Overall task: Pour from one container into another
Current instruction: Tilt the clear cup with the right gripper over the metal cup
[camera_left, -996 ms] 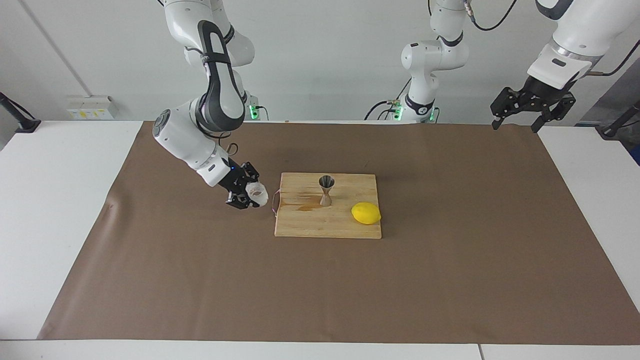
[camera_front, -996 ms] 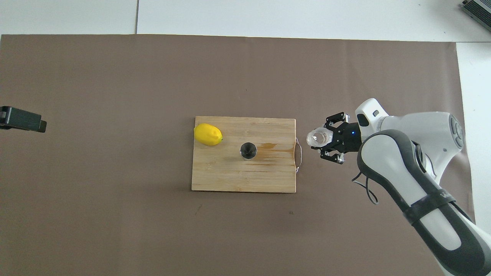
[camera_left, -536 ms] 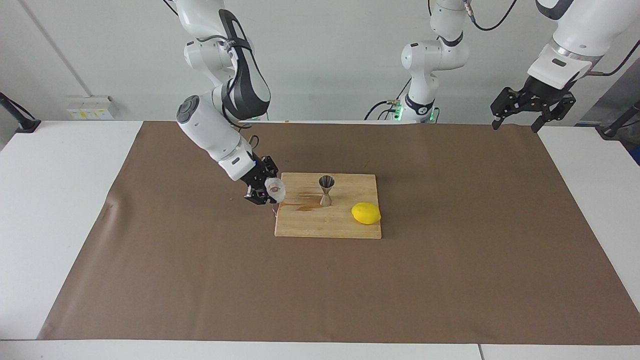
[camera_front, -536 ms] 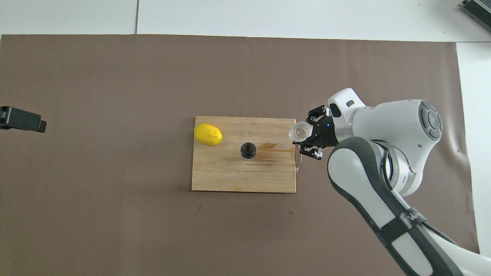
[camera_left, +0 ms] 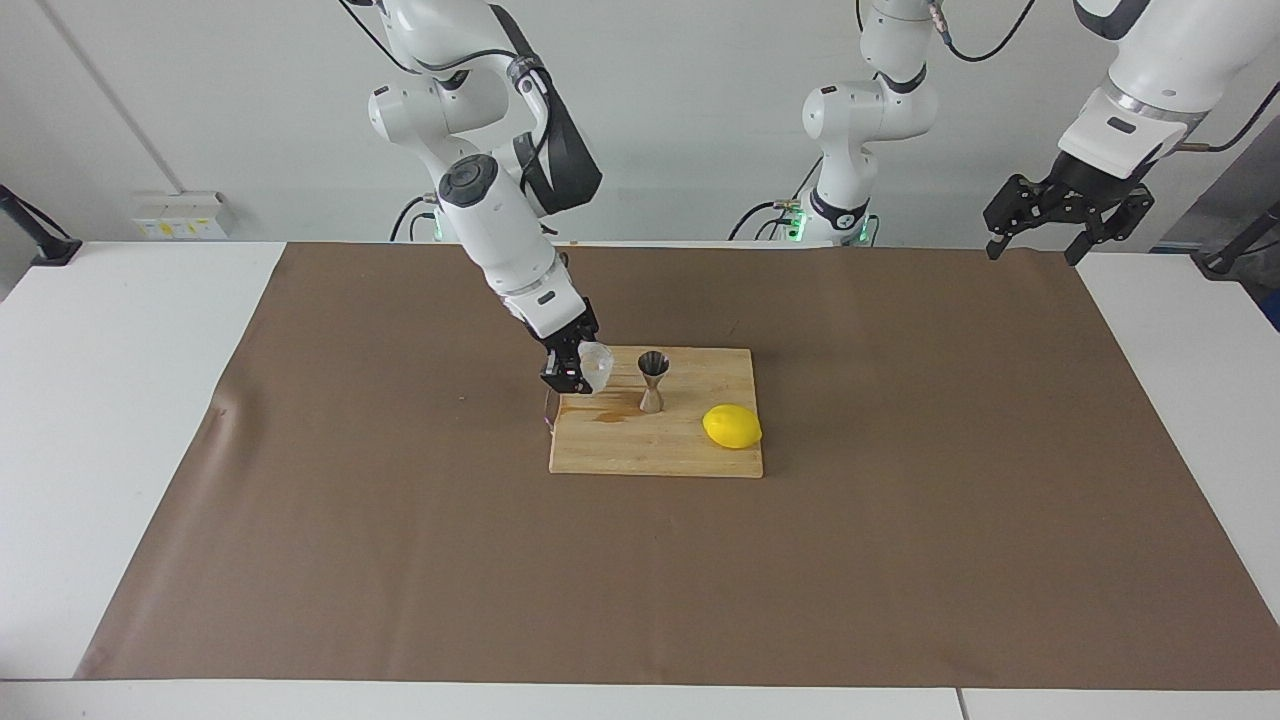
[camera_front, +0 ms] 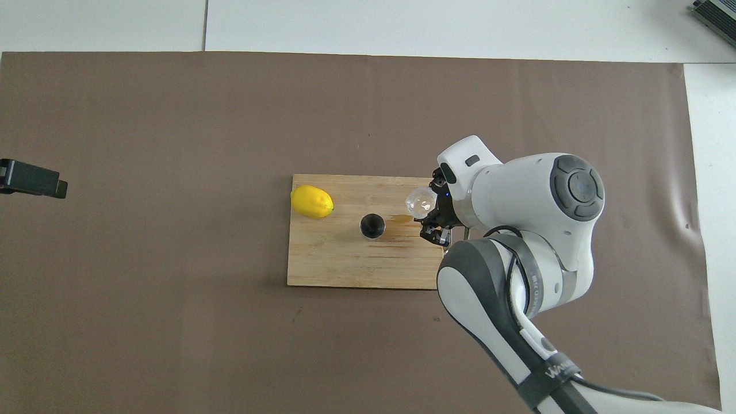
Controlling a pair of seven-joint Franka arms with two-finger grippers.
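Note:
My right gripper (camera_left: 577, 368) is shut on the small clear faceted cup (camera_left: 597, 367) and holds it in the air over the wooden board's (camera_left: 620, 450) end toward the right arm. The cup (camera_front: 421, 201) sits beside the steel hourglass jigger (camera_left: 652, 380), a short gap apart from it. The jigger (camera_front: 372, 225) stands upright on the board (camera_front: 345, 264), mouth up. My right gripper also shows in the overhead view (camera_front: 432, 216). My left gripper (camera_left: 1030, 250) waits open and raised over the table's corner at the left arm's end; only part of it shows in the overhead view (camera_front: 31, 183).
A yellow lemon (camera_left: 731, 426) lies on the board toward the left arm's end, also in the overhead view (camera_front: 311, 202). A wet stain (camera_front: 405, 218) marks the board next to the jigger. A brown mat (camera_left: 900, 560) covers the table.
My right arm has carried the cup up off the mat and toward the jigger, from beside the board's handle to over the board. The left arm has not moved.

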